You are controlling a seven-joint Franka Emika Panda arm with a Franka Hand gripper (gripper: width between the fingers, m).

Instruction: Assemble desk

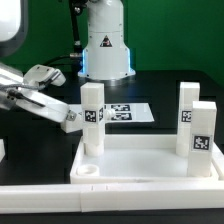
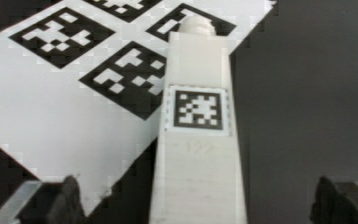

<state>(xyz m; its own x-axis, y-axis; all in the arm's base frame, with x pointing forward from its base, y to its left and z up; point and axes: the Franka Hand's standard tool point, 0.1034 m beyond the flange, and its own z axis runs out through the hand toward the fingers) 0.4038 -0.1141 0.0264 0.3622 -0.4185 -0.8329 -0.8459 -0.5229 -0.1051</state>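
The white desk tabletop [image 1: 130, 186] lies in the foreground with its rim up and a round socket [image 1: 88, 172] at its near corner on the exterior view's left. Three white tagged legs stand upright on it: one [image 1: 92, 118] on that view's left and two [image 1: 187, 112] [image 1: 203, 135] on its right. My gripper [image 1: 72, 118] reaches in from the left, right beside the left leg. In the wrist view a fourth leg [image 2: 194, 130] runs between my fingertips [image 2: 55, 200], with dark gaps on both sides. The gripper [image 2: 197, 206] is open and holds nothing.
The marker board [image 1: 125, 113] lies flat on the black table behind the left leg; it shows in the wrist view as well [image 2: 78, 70]. The robot base [image 1: 105, 45] stands at the back. A white object [image 1: 8, 35] sits at the upper left edge.
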